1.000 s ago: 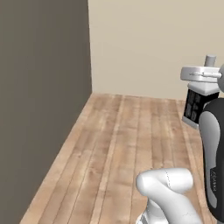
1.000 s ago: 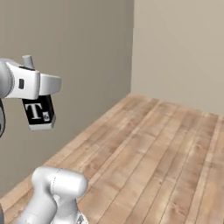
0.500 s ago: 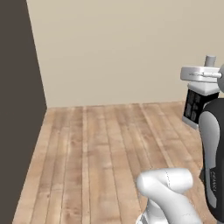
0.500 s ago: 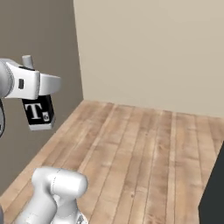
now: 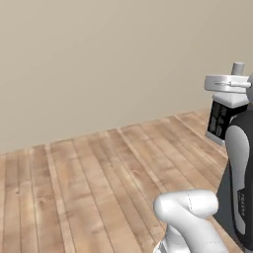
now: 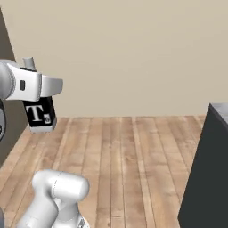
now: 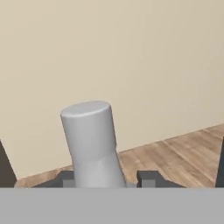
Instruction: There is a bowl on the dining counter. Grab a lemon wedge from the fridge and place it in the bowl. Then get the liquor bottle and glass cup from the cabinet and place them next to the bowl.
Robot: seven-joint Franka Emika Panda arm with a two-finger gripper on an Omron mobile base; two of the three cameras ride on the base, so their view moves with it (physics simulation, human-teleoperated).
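Liquor bottle (image 6: 40,116), one, whitish with black "T" label facing the right base view, clamped in the gripper (image 7: 107,179); hand view shows its neck.

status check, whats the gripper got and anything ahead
Gripper shut on liquor bottle, held upright off the floor. Bare wood floor and beige wall ahead. Dark unit at right, clear of the arm.

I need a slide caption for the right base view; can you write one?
Gripper carrying the liquor bottle by its neck above a wooden floor, beige wall ahead.
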